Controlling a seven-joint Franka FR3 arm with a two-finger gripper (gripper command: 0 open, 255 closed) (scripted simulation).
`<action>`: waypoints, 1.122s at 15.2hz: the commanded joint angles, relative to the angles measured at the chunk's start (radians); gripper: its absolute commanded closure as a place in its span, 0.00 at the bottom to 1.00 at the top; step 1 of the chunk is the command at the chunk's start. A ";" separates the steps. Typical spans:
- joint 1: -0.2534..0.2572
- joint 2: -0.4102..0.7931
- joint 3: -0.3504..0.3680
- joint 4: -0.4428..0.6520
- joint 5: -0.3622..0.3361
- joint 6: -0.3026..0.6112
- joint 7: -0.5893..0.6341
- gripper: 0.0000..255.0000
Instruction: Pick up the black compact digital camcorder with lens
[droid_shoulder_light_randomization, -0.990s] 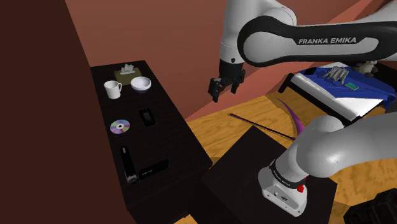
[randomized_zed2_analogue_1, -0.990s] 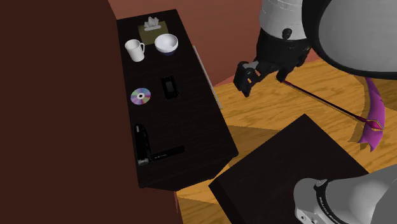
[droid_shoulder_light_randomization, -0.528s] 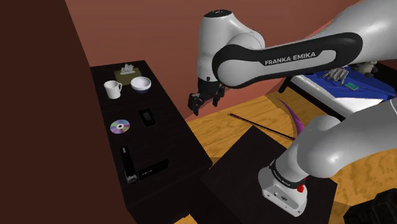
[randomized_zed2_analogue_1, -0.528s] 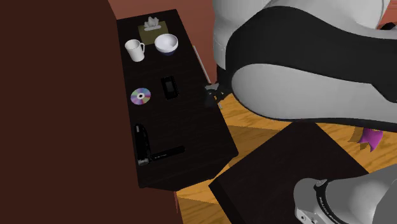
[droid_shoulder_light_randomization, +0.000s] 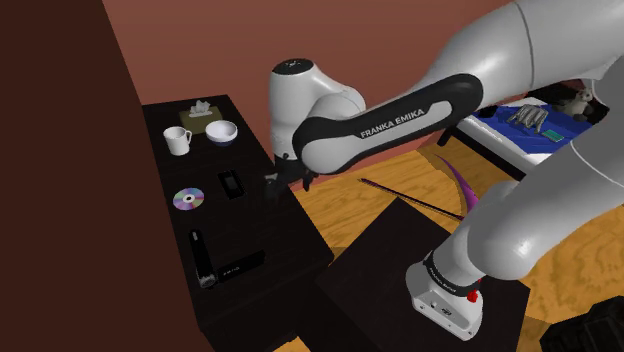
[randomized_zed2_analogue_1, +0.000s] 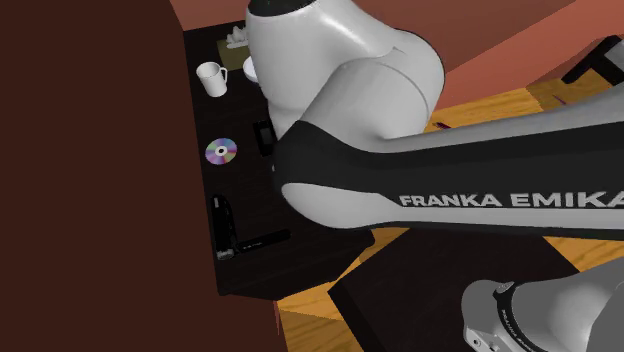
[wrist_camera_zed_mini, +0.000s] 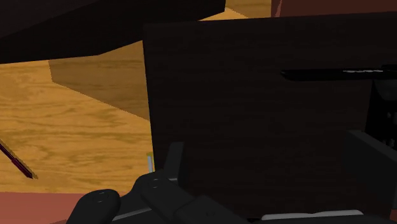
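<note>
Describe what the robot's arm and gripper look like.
The arm has rounded white shells with black joint sections; one black section carries white FRANKA EMIKA lettering. The gripper is all black. A small red mark sits on the base link.

Dark table (droid_shoulder_light_randomization: 272, 238): a white mug (droid_shoulder_light_randomization: 177, 141), a white bowl (droid_shoulder_light_randomization: 222, 132) and a tissue box (droid_shoulder_light_randomization: 201, 114) are grouped at its far end, in the shoulder view's upper left. An iridescent disc (droid_shoulder_light_randomization: 187, 200) is laid below the mug. A wooden floor (droid_shoulder_light_randomization: 345, 205) is seen to the right.
</note>
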 joint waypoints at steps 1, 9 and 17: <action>0.006 0.082 0.021 0.038 -0.030 0.043 0.055 0.00; 0.080 0.400 0.031 0.227 -0.192 0.150 0.262 0.00; 0.211 0.706 -0.025 0.502 -0.306 0.176 0.399 0.00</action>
